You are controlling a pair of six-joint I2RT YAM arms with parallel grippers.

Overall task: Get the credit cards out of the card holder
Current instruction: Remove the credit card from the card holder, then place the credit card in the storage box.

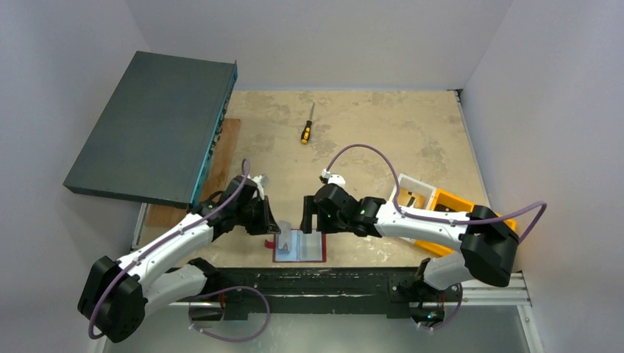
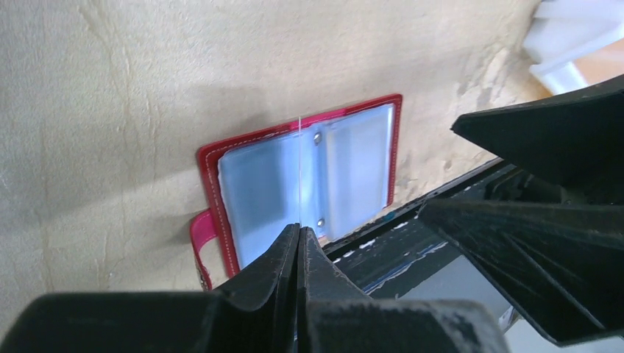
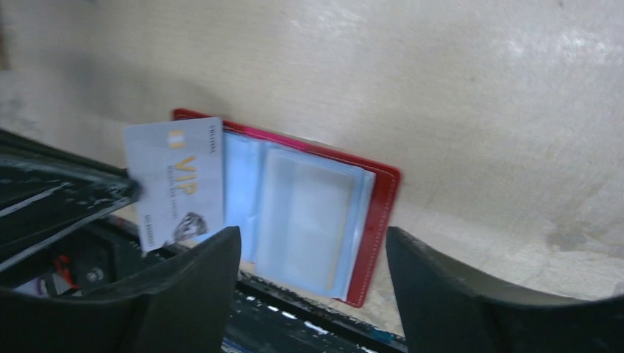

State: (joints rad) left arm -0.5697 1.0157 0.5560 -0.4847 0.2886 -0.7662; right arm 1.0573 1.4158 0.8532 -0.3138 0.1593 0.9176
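The dark red card holder [image 1: 305,248] lies open at the table's near edge, its clear plastic sleeves facing up and its tab on the left. My left gripper [image 1: 277,229] is shut on a grey-silver credit card [image 1: 284,229] and holds it upright just above the holder's left half. In the left wrist view the card [image 2: 301,169] shows edge-on as a thin line above the holder [image 2: 208,165]. In the right wrist view the card [image 3: 176,184] reads "VIP", partly covering the holder's left part. My right gripper [image 1: 312,220] hovers open and empty over the holder's far edge. No tan-gold card is clearly visible.
A yellow-handled screwdriver [image 1: 307,131] lies at the back middle. A dark grey box [image 1: 154,129] leans over a wooden board [image 1: 221,158] at the left. Orange and white bins [image 1: 430,202] stand under the right arm. A black rail [image 1: 331,279] runs along the near edge.
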